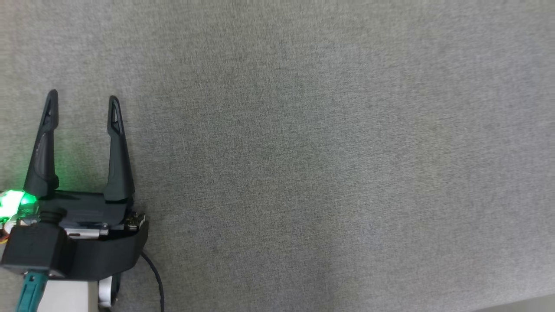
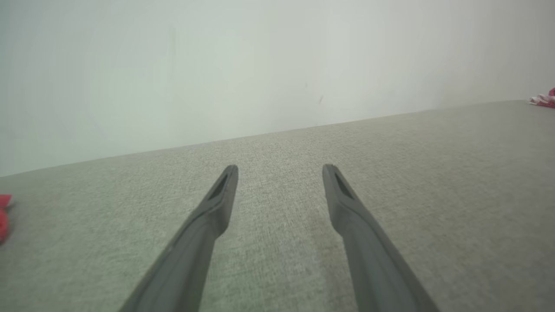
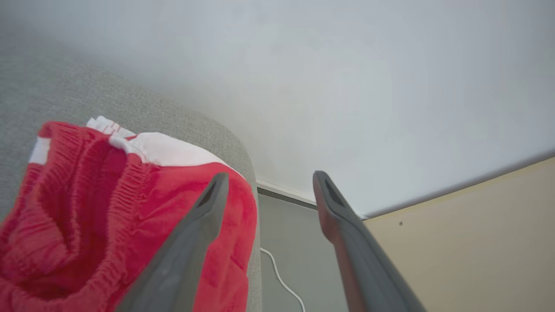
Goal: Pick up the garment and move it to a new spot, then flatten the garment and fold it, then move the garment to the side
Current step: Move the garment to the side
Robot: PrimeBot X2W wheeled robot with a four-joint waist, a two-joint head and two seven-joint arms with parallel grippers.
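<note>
The garment is red with a gathered elastic waistband and white parts. It lies bunched at the rounded corner of the grey fabric surface in the right wrist view. My right gripper stands open just off that corner, its left finger across the garment's edge and nothing between the fingers. My left gripper rests open and empty at the lower left of the head view, over bare grey fabric. The left wrist view shows its fingers spread above the same surface.
A white wall backs the surface. Past the corner, the floor carries a white cable, beside a beige panel. A bit of red and white cloth shows far right in the left wrist view, a red scrap at its left edge.
</note>
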